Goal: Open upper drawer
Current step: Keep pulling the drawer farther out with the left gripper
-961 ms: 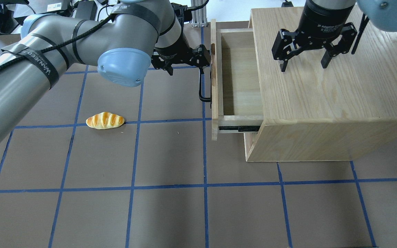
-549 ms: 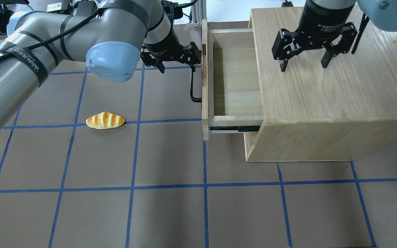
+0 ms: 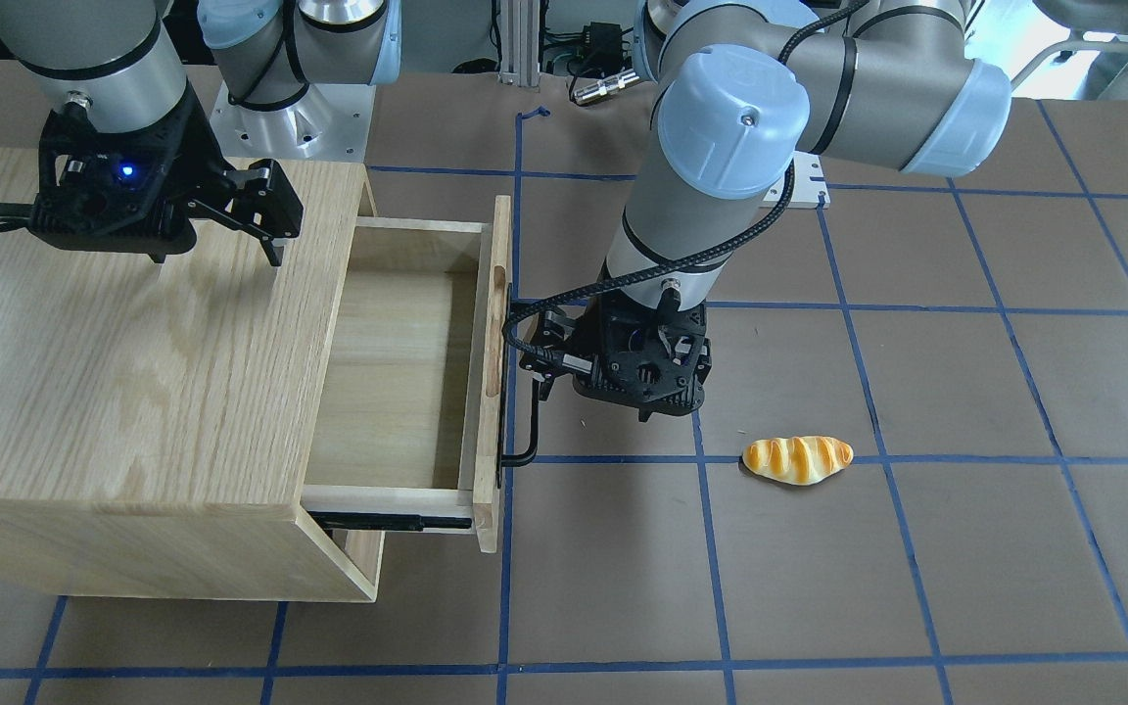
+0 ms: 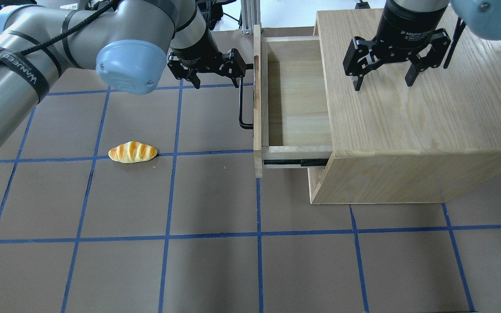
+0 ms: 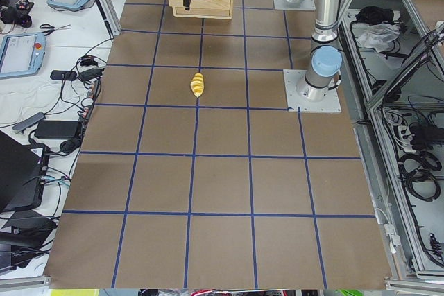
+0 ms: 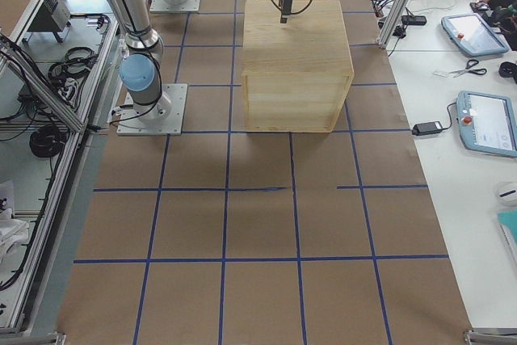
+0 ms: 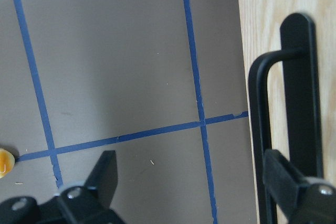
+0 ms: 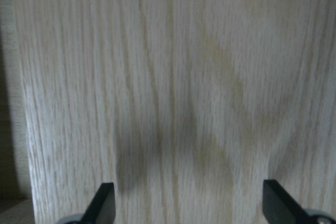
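The upper drawer (image 4: 298, 104) of pale wood stands pulled out to the left of the oak cabinet (image 4: 429, 113), its inside bare. Its black bar handle (image 4: 242, 106) sits on the front panel (image 4: 257, 134); it also shows in the left wrist view (image 7: 299, 77). My left gripper (image 4: 215, 82) is open just left of the handle's far end, one finger (image 7: 283, 182) close beside the bar and holding nothing. My right gripper (image 4: 384, 82) is open and empty, hovering over the cabinet top, and also shows in the front view (image 3: 216, 253).
A toy bread roll (image 4: 132, 152) lies on the brown table left of the drawer, on a blue tape line. The cabinet stands at the table's right rear. A black side rail (image 4: 296, 163) shows under the drawer's near side.
The drawer slid farther out to the left with my left gripper at its handle, then stopped. The left gripper has since drawn a little left, off the handle. The right arm has not moved.
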